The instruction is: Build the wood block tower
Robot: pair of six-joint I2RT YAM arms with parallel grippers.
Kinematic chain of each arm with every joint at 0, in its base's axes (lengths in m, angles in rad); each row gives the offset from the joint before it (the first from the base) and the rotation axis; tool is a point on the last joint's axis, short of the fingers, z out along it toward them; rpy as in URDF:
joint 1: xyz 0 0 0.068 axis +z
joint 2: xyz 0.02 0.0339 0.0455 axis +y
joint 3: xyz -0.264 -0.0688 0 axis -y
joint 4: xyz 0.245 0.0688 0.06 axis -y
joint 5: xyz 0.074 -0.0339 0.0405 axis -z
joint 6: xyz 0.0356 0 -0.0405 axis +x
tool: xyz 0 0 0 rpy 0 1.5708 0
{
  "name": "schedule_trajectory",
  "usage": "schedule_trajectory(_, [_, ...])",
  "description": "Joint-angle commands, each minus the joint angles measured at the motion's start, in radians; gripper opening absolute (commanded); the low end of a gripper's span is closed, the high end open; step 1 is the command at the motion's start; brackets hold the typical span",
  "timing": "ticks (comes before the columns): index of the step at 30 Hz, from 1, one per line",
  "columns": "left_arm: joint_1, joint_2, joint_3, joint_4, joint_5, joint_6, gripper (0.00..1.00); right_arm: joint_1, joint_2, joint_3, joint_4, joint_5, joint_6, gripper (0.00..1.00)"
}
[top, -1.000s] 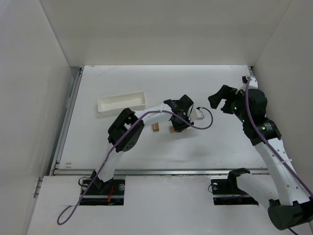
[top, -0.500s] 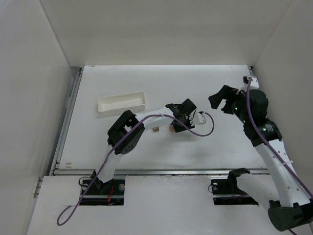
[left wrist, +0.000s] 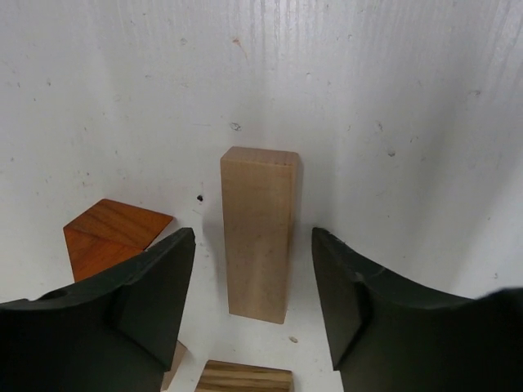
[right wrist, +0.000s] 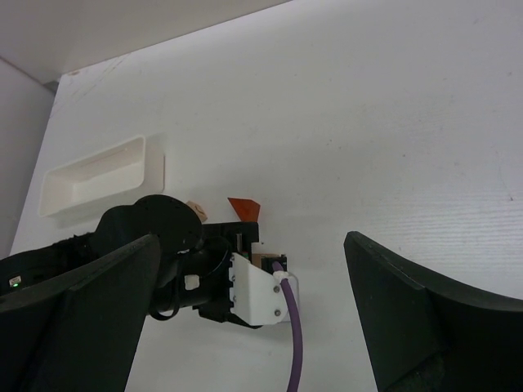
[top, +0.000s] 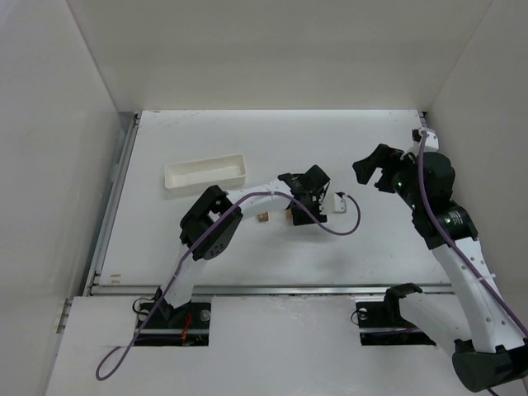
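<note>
In the left wrist view a light tan block (left wrist: 258,233) sits on the table between the fingers of my left gripper (left wrist: 252,245). The jaws are open, with a gap on each side of the block. An orange-red wedge (left wrist: 110,241) lies just left of it, partly behind the left finger. A darker grained block (left wrist: 245,377) shows at the bottom edge. From above, the left gripper (top: 307,198) covers this group, and one small tan block (top: 262,218) lies apart to its left. My right gripper (top: 373,169) hovers open and empty to the right, looking down on the wedge (right wrist: 244,207).
A long white tray (top: 206,172) lies at the back left of the table. The left arm's purple cable (top: 346,223) loops over the table right of the blocks. White walls close in the table on the left, back and right.
The left jaws have spread apart and let go of the tan block. The left wrist has shifted slightly. The right arm has hardly moved.
</note>
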Motion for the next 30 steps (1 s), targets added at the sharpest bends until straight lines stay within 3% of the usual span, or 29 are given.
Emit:
schedule_trajectory(1, [-0.003,0.037,-0.028,-0.165,0.070,-0.012,0.59,-0.002,-0.029,0.013,0.017,0.007,-0.009,1.00])
schedule_trajectory(7, [0.009,0.010,0.007,-0.175,0.110,-0.054,0.69,-0.002,-0.038,0.004,0.017,0.007,-0.009,1.00])
schedule_trajectory(14, [0.019,-0.163,0.050,-0.184,0.123,-0.072,0.76,-0.002,-0.017,0.004,0.017,-0.056,-0.009,1.00])
schedule_trajectory(17, [0.032,-0.278,-0.002,-0.146,0.111,-0.118,0.79,-0.002,-0.017,0.027,0.008,-0.065,-0.009,1.00])
schedule_trajectory(21, [0.095,-0.438,-0.103,-0.034,0.078,-0.303,0.79,-0.002,0.011,0.057,0.008,-0.065,-0.009,1.00])
schedule_trajectory(25, [0.221,-0.582,-0.217,0.077,-0.017,-0.650,0.81,-0.002,0.054,0.057,-0.002,-0.065,-0.009,1.00])
schedule_trajectory(27, [0.287,-0.610,-0.248,0.063,-0.047,-0.761,0.79,0.009,0.069,0.057,-0.002,-0.075,0.003,1.00])
schedule_trajectory(30, [0.296,-0.563,-0.257,-0.041,-0.110,-0.874,0.78,0.020,0.088,0.057,-0.012,-0.043,0.023,1.00])
